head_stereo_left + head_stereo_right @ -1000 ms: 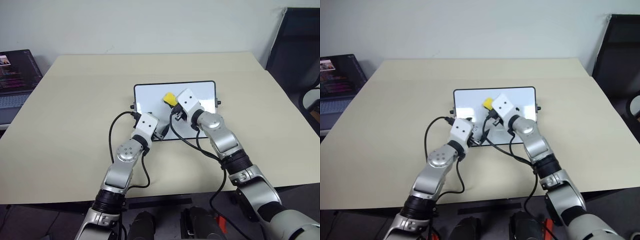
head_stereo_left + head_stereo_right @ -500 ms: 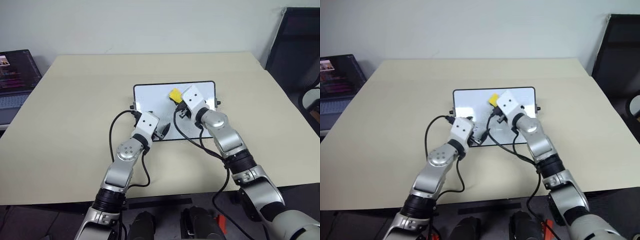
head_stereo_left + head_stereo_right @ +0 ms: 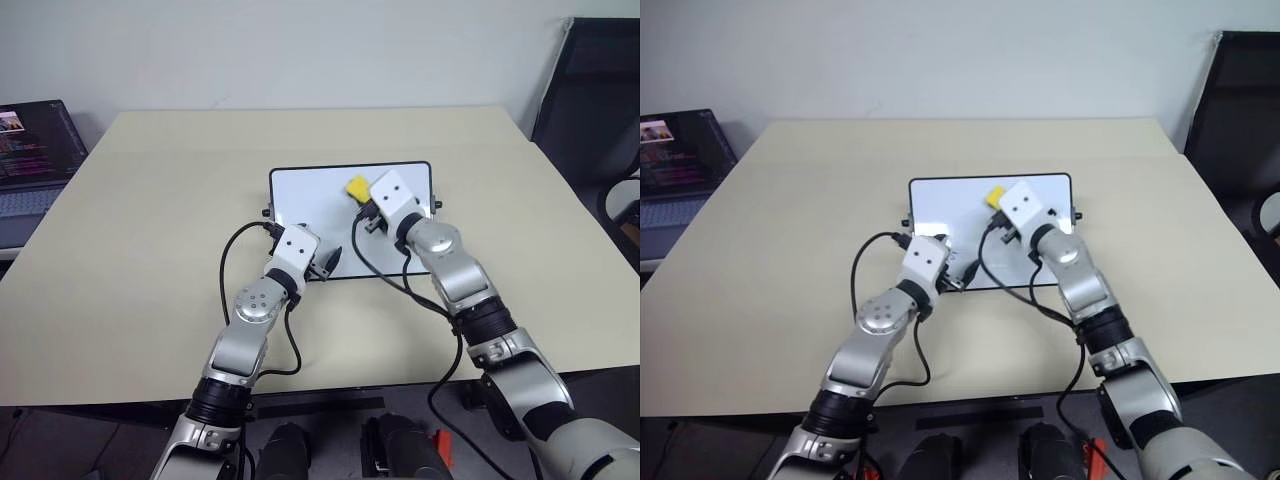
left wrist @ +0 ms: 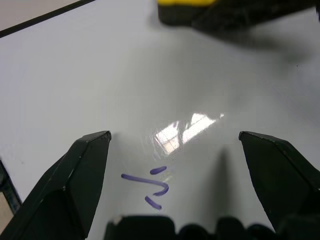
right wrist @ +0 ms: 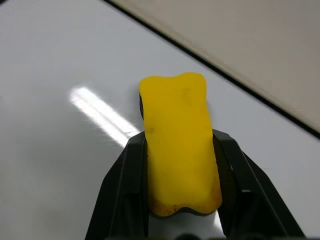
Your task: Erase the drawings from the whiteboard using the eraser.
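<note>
Since a second ago the right tool point(image 3: 362, 200) has carried the eraser point(image 3: 357, 187) across the board point(image 3: 310, 195), away from the middle and toward the far right corner. The left tool point(image 3: 325, 262) has stayed where it was.

From the left eye, the board lies flat in the middle of a big tan table point(image 3: 150, 220). It is white and shiny, with a thin black frame, round corners and a little black knob on each side. The yellow eraser sits near the far edge of the board, just in front of the right tool's white block. The right arm reaches over the right part of the board and hides some of it. The left tool is at the near edge of the board, and black cables loop over the table beside it. A laptop point(image 3: 30, 165) with a dark screen stands off the table's far left corner. A dark chair point(image 3: 595, 110) is at the far right.

From the left wrist, the two black fingers point(image 4: 82, 175) are spread wide apart, with nothing between them. Between them on the shiny white board is a small purple scribble point(image 4: 150, 185) of three short strokes. A bright light spot shines just past it. Farther off, the eraser shows as yellow on top and dark below.

From the right wrist, the two black fingers point(image 5: 125, 190) are squeezed tight on the sides of the eraser. It is a soft-looking yellow block with wavy ends. It rests on the white board, close to the black frame and the tan table beyond.
</note>
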### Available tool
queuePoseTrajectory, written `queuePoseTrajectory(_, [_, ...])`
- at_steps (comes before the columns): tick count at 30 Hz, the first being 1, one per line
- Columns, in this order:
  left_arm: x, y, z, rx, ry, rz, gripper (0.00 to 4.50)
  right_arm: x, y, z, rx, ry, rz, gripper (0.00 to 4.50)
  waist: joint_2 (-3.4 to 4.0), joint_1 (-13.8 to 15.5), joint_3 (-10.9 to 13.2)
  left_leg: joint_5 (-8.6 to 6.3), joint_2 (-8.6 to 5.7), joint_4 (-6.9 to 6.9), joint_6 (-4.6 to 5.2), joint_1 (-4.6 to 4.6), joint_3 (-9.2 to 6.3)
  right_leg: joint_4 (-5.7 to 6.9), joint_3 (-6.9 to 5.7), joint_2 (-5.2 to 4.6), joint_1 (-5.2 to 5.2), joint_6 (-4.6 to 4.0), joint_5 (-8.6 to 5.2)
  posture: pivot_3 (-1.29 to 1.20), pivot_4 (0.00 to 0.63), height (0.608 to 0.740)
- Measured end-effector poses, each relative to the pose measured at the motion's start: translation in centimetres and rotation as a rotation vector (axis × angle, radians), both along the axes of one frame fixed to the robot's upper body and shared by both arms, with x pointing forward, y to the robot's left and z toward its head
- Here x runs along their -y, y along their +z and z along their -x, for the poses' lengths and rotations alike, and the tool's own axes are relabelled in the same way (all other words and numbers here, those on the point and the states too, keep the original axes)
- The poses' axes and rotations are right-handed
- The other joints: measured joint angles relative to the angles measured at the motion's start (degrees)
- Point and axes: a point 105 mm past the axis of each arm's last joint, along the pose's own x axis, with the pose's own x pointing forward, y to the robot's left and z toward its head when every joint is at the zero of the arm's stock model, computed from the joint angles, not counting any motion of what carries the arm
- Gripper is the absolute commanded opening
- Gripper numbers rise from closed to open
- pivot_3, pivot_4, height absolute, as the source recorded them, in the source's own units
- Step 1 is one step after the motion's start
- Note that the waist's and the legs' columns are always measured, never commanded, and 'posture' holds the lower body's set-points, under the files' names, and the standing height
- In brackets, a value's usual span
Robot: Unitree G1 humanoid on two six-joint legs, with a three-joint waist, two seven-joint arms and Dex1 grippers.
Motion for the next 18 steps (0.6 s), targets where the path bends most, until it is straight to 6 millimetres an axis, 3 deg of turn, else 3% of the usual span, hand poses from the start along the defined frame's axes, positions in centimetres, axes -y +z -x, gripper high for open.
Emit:
queuePoseTrajectory(5, [0.2, -0.1, 0.1, -0.003, -0.012, -0.003, 4.5, 0.1, -0.2, 0.3, 0.011, -0.001, -0.014, 1.29, 0.0, -0.03, 0.0, 0.0, 0.02, -0.04, 0.0, -0.02, 0.0, -0.01, 0.02, 0.0, -0.03, 0.0, 0.0, 0.0, 0.15, 0.74])
queuePoseTrajectory(11, [-0.2, -0.5, 0.5, -0.015, -0.01, -0.014, 4.5, 0.0, -2.2, 2.6, -0.021, 0.041, -0.034, 1.29, 0.0, -0.11, 0.0, 0.0, 0.03, -0.06, 0.0, -0.04, 0.01, -0.01, 0.03, 0.0, -0.07, 0.0, 0.0, 0.0, 0.15, 0.74])
queuePoseTrajectory(18, [-0.6, -1.0, 2.9, -0.046, 0.004, -0.006, 4.5, 1.3, -3.7, 5.5, -0.071, 0.105, -0.029, 1.29, 0.02, -0.15, 0.01, -0.01, 0.04, -0.1, -0.01, -0.12, 0.01, -0.09, 0.03, 0.0, -0.12, 0.0, -0.01, 0.0, 0.15, 0.74])
